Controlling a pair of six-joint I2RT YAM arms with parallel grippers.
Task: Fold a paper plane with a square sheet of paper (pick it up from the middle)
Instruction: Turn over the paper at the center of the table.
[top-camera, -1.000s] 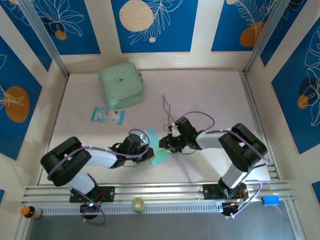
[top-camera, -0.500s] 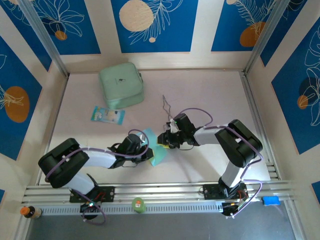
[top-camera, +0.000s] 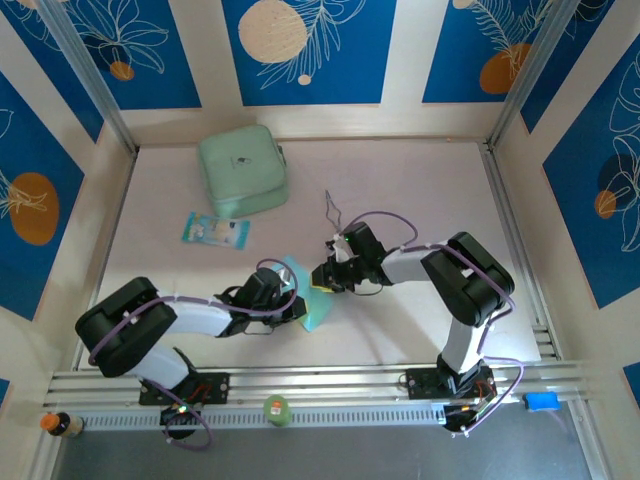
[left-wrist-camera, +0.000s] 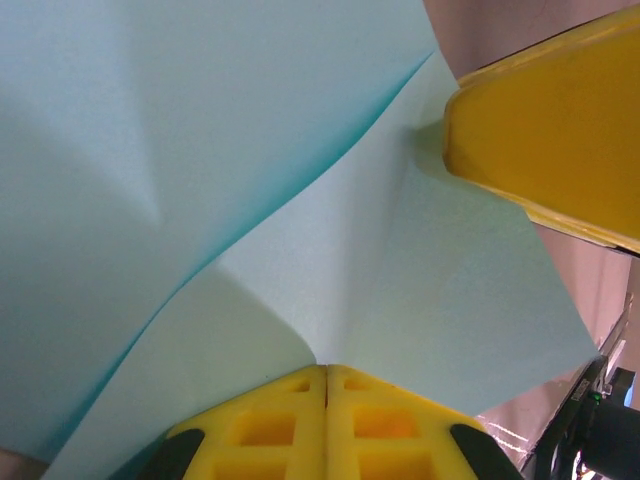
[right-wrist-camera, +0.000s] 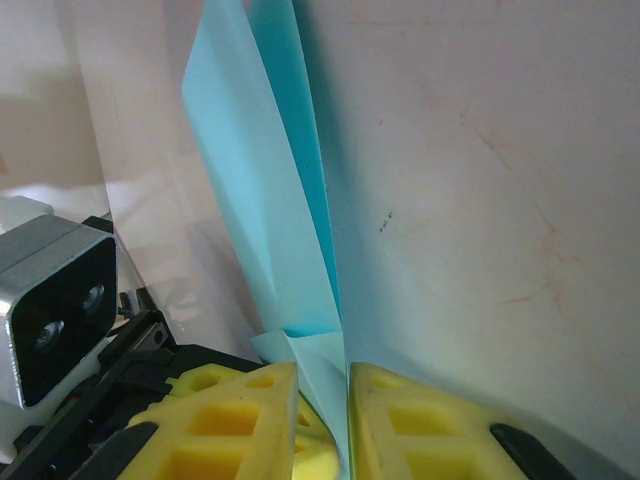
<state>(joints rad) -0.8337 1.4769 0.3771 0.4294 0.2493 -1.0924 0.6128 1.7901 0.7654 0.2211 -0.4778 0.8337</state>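
Note:
The square sheet of paper (top-camera: 303, 292) is cyan, partly folded, and raised off the table mid-front between both arms. My left gripper (top-camera: 297, 306) is shut on it from the left; in the left wrist view the pads (left-wrist-camera: 326, 372) meet with the paper (left-wrist-camera: 300, 200) rising out of them. My right gripper (top-camera: 322, 278) comes in from the right, and one of its yellow fingers (left-wrist-camera: 545, 130) touches the sheet's edge. In the right wrist view the folded layers of paper (right-wrist-camera: 265, 200) stand in the narrow gap of the right gripper (right-wrist-camera: 322, 385), lying against one pad; the jaws are a little apart.
A mint-green case (top-camera: 243, 170) sits at the back left, with a small blue-and-white packet (top-camera: 215, 230) in front of it. Thin metal tongs (top-camera: 335, 215) lie just behind the right gripper. Metal rails run along the near edge and right side.
The right gripper has slid left along the table up to the paper, and its jaws have narrowed around the sheet. The left gripper has kept its hold in place.

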